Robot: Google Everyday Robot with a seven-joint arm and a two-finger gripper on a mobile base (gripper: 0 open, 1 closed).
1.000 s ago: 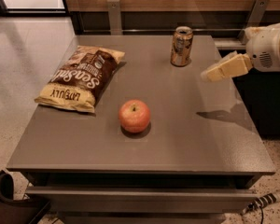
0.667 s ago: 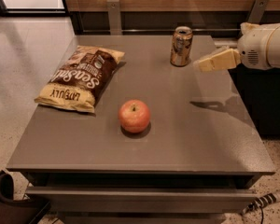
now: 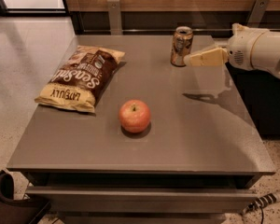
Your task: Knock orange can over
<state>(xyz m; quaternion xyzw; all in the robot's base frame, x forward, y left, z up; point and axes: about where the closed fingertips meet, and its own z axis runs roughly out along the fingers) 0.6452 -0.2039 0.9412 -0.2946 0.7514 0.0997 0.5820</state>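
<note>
The orange can [image 3: 181, 45] stands upright near the far edge of the grey table [image 3: 186, 134], right of centre. It is shiny orange-bronze with a silver top rim. My gripper [image 3: 188, 60] reaches in from the right on a white arm. Its pale tip is right beside the can's lower right side, at or very near touching it, and held above the table top.
A red-orange apple [image 3: 134, 116] sits in the middle of the table. A brown chip bag [image 3: 81, 77] lies at the left. A wooden wall with metal brackets [image 3: 114, 13] runs behind the table. A dark object [image 3: 7, 202] is on the floor at lower left.
My gripper has moved left and slightly up, from well right of the can to right beside it. The can still stands upright in the same place.
</note>
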